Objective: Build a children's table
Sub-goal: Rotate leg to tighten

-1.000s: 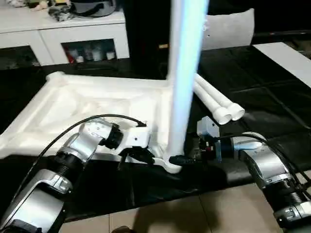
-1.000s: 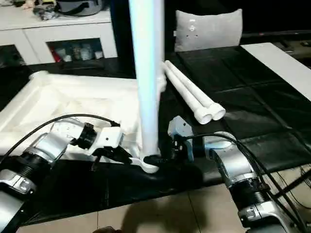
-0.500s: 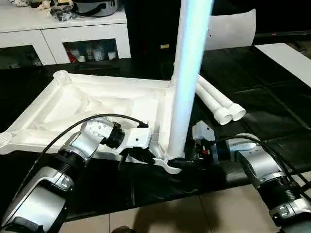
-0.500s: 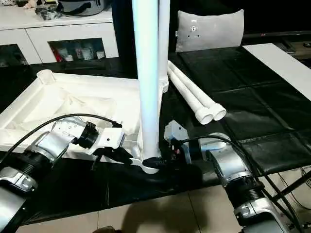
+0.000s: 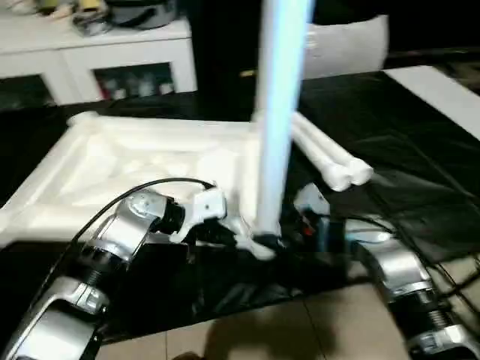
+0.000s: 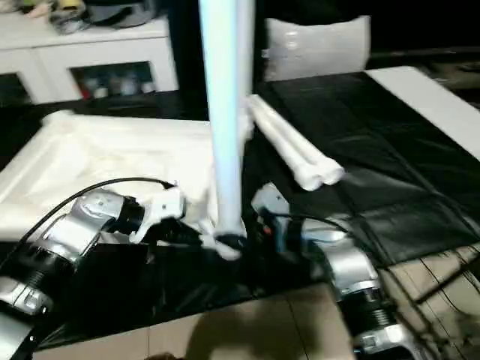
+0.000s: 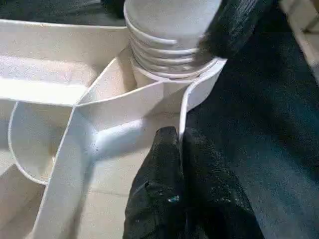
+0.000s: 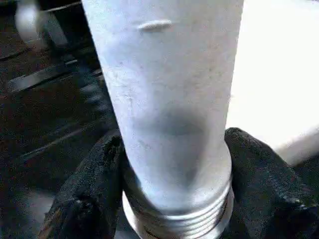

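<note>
- Tabletop (image 5: 150, 161) lies ribbed side up on the dark mat (image 5: 390, 150); one leg (image 5: 276, 112) stands in its near corner socket (image 7: 199, 92).
- Right gripper (image 8: 172, 164) clasps the leg's threaded base; turn it square, judging by the exposed threads.
- Left gripper (image 7: 179, 149), fingers together, pinches the thin rim, steadying it.
- Two smooth tapered spare legs (image 5: 330, 157) lie beside.

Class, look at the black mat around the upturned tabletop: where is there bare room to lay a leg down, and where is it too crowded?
Free: the black mat right of the two loose legs, toward the white panel. Crowded: the tabletop's near corner, where the upright leg stands with the left gripper pinching the rim and the right gripper clasping its base.
</note>
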Controlling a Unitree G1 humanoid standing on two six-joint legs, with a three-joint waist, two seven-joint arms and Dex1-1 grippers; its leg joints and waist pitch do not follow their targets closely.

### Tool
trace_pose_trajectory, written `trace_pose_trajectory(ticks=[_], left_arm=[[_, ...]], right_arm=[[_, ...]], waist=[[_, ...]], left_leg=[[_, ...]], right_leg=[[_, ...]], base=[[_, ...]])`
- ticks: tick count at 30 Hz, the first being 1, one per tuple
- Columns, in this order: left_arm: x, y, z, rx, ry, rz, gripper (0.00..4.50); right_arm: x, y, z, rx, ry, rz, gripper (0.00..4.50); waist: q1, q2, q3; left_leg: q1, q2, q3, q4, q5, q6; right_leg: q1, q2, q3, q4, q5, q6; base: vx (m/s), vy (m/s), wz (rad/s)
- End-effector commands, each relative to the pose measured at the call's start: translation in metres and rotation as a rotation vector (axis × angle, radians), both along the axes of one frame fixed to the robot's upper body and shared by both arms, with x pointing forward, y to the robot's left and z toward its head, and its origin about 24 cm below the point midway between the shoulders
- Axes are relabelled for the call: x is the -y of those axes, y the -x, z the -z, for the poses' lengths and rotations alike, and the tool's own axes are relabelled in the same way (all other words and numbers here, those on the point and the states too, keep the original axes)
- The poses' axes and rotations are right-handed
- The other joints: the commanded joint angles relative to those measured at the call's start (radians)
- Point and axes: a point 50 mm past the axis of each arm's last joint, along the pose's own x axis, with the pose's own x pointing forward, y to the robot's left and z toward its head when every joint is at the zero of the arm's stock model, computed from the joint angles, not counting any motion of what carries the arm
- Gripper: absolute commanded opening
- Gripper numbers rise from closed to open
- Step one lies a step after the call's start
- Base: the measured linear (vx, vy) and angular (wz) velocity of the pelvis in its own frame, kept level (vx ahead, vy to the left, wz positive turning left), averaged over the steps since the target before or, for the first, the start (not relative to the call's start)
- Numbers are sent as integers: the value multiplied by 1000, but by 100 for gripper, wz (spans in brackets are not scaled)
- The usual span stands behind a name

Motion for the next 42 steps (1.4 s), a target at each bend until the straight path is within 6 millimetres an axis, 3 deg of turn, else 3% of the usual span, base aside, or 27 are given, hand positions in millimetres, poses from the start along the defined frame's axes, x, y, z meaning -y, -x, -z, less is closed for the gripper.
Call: trace_pose_trajectory(ticks=[1, 2, 3, 5, 6, 9, 11, 13, 16, 17, 19, 21, 25, 29, 31, 32, 37, 42], left_arm=[[19, -3, -5, 24, 79, -109, 0], [29, -7, -9, 25, 113, -206, 0], [29, -7, -9, 25, 113, -206, 0], [39, -9, -13, 30, 136, -283, 0], [44, -10, -16, 36, 146, -320, 0], [58, -15, -25, 53, 184, -408, 0], [61, -16, -27, 75, 174, -413, 0], [61, -16, -26, 89, 157, -410, 0], [58, -16, -24, 104, 131, -407, 0], [54, -17, -24, 110, 118, -412, 0], [48, -18, -22, 123, 101, -409, 0], [47, -18, -22, 122, 101, -409, 0], [32, -15, -15, 124, 66, -324, 0], [21, -12, -11, 116, 29, -238, 0], [19, -11, -10, 115, 16, -206, 0], [14, -6, -9, 109, -9, -119, 0], [4, 5, -6, 79, -63, 91, 0], [-4, 11, -4, 55, -131, 217, 0]], right_arm=[[-29, 3, 8, -70, -44, 11, 268], [-40, -5, 9, -85, -79, 125, 268], [-40, -5, 9, -85, -79, 125, 268], [-48, -13, 8, -91, -83, 226, 268], [-51, -18, 9, -104, -81, 293, 268], [-60, -29, 10, -115, -42, 408, 268], [-62, -29, 10, -115, -45, 412, 268], [-62, -29, 10, -115, -46, 418, 337], [-60, -28, 11, -110, -53, 421, 360], [-58, -28, 11, -93, -55, 416, 372], [-50, -26, 8, -61, -79, 412, 386], [-49, -26, 8, -59, -82, 410, 405], [-22, -14, -2, 32, -116, 316, 437], [-1, -2, -9, 97, -88, 175, 444], [5, 1, -11, 107, -78, 135, 444], [16, 3, -15, 109, -59, 62, 444], [30, 3, -24, 122, 15, -69, 444], [32, 1, -26, 123, 80, -179, 444]], waist=[[-9, -7, -52], [-22, -11, -52], [-26, -9, -52], [-46, -10, -52], [-46, -2, -52], [-64, -7, -55], [-60, -11, -59], [-55, -9, -63], [-50, -6, -68], [-49, 1, -69], [-47, -2, -69], [-45, -2, -68], [-27, -1, -68], [-23, 6, -65], [-21, 3, -65], [-19, 8, -65], [-4, 3, -66], [1, 2, -65]], left_leg=[[18, 37, -22, -87, -381, -31], [13, 35, -24, -87, -382, -32], [12, 35, -26, -88, -380, -34], [15, 30, -25, -83, -392, -29], [15, 29, -27, -83, -391, -27], [10, 26, -25, -81, -381, -16], [7, 27, -21, -78, -341, 8], [4, 27, -18, -77, -301, 27], [2, 29, -16, -75, -225, 54], [4, 29, -16, -75, -216, 56], [4, 30, -15, -75, -206, 64], [6, 32, -14, -76, -204, 66], [12, 35, -13, -78, -222, 66], [12, 35, -14, -81, -243, 59], [11, 36, -14, -81, -253, 59], [12, 35, -15, -82, -258, 57], [16, 38, -14, -81, -250, 54], [17, 39, -12, -81, -246, 50]], right_leg=[[27, -58, 45, -103, -417, -185], [28, -58, 46, -103, -415, -183], [28, -57, 46, -101, -413, -183], [20, -55, 46, -108, -420, -185], [22, -55, 45, -109, -421, -182], [21, -50, 45, -109, -389, -191], [23, -49, 48, -109, -319, -201], [28, -49, 49, -104, -265, -209], [35, -48, 48, -95, -151, -234], [35, -48, 47, -93, -133, -239], [37, -48, 47, -93, -103, -245], [37, -47, 47, -92, -93, -252], [39, -47, 50, -96, -103, -234], [38, -47, 49, -97, -122, -232], [39, -47, 50, -98, -127, -232], [38, -47, 49, -98, -137, -234], [36, -49, 51, -95, -130, -248], [35, -49, 51, -90, -122, -257]], base=[[0, 0, 0], [0, 0, 0], [0, 0, 0], [0, 0, 0], [0, 0, 0], [0, 0, 0], [0, 0, 0], [0, 0, 0], [0, 0, 0], [0, 0, 0], [0, 0, 0], [0, 0, 0], [0, 0, 0], [0, 0, 0], [0, 0, 0], [0, 0, 0], [0, 0, 0], [0, 0, 0]])
